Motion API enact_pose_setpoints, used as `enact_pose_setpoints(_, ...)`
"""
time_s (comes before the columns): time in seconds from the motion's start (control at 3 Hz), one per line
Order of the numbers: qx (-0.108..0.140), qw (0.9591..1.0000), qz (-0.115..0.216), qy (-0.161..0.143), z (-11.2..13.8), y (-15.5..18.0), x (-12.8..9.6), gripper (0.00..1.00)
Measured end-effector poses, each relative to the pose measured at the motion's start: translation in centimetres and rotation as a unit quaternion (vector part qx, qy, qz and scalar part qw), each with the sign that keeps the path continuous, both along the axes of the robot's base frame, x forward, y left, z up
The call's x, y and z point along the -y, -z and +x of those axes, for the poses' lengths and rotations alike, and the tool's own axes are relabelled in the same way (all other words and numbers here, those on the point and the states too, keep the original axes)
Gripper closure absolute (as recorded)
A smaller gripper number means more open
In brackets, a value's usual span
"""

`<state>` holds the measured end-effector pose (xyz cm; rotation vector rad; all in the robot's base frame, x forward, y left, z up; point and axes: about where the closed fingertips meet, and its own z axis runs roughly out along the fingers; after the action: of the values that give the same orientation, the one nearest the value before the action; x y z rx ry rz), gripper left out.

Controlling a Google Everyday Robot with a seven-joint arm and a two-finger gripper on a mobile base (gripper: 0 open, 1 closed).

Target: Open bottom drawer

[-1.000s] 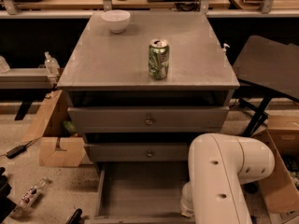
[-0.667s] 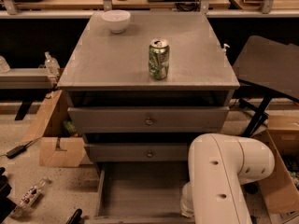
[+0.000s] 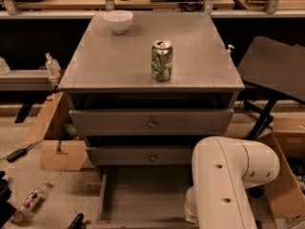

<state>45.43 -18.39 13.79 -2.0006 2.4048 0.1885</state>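
The grey cabinet fills the middle of the camera view, with the top drawer front and the middle drawer front both pushed in. Below them the bottom drawer stands pulled out toward me. Its shallow grey box is empty, and its front lies at the frame's lower edge with no knob showing. My white arm bulks at the lower right, beside the drawer's right wall. The gripper is partly in view, near the bottom of the frame just left of the arm.
A green can and a white bowl stand on the cabinet top. Cardboard boxes lie on the floor at left and a small bottle nearby. A black folding stand and more cardboard are at right.
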Motion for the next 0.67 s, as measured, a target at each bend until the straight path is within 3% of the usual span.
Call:
enact_pose_setpoints(0.33, 0.0, 1.0, 0.0, 0.0, 0.0, 0.03, -0.04, 0.04)
enact_pose_setpoints(0.67, 0.0, 1.0, 0.0, 0.0, 0.46, 0.04, -0.21, 0.0)
